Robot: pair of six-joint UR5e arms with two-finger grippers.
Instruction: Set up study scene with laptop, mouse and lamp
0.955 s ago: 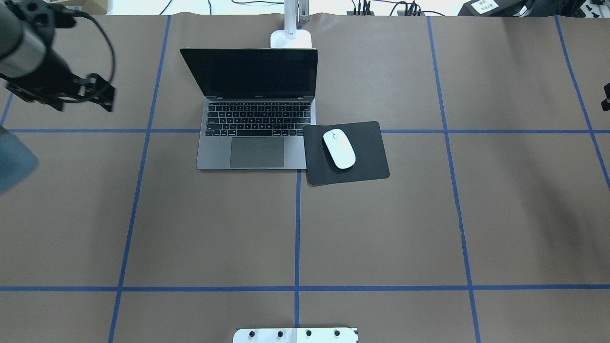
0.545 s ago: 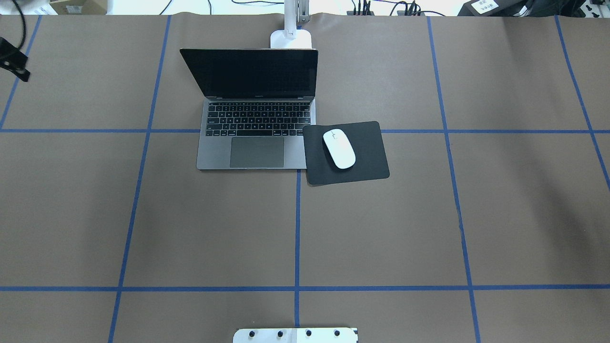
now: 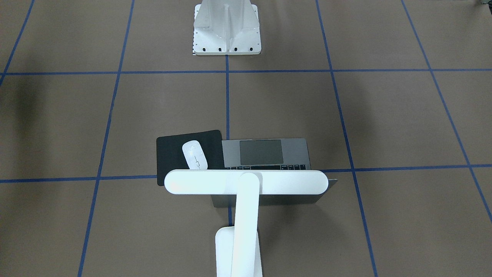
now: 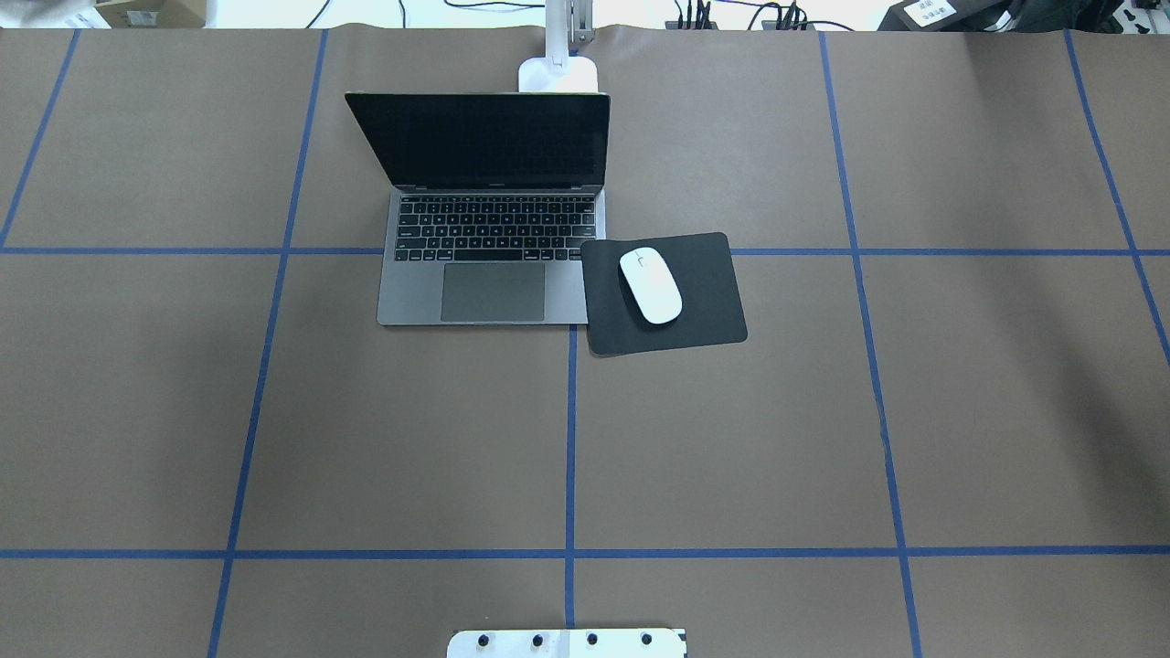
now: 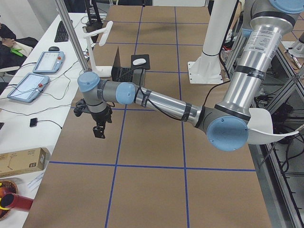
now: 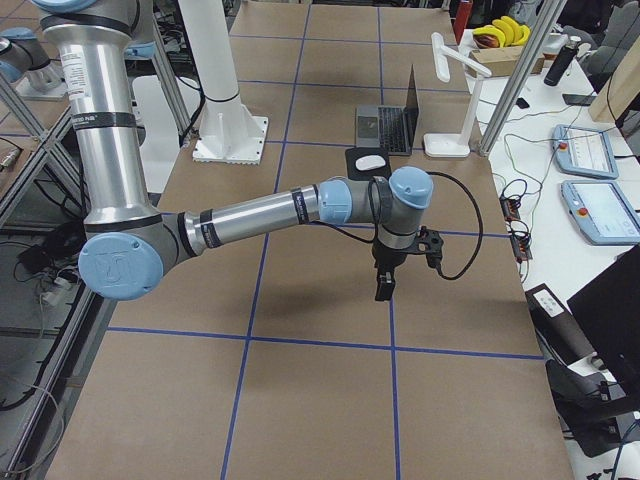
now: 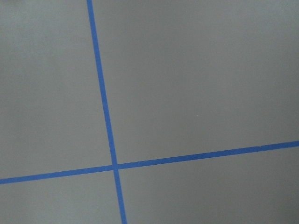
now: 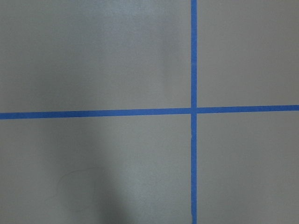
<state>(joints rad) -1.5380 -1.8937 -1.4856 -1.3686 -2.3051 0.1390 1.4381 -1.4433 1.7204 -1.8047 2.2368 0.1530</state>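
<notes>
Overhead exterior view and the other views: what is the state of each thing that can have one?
Slim space-grey metal laptop: open, screen dark.
Small white glossy oval mouse: resting on the flat black mat.
White desk lamp with long light bar: upright, behind the laptop.
Left claw: over bare table; open.
Right claw: over bare table; open.

Soft, even light from above falls on the brown surface [image 4: 731, 439]. Shadows show only as faint, blurred patches near its left and right edges. Beyond the far edge the overhead view burns out to white. The lamp [image 3: 246, 182] is overexposed and nearly featureless. Both wrist views are slightly soft, and the right one is dimmer at lower left.
</notes>
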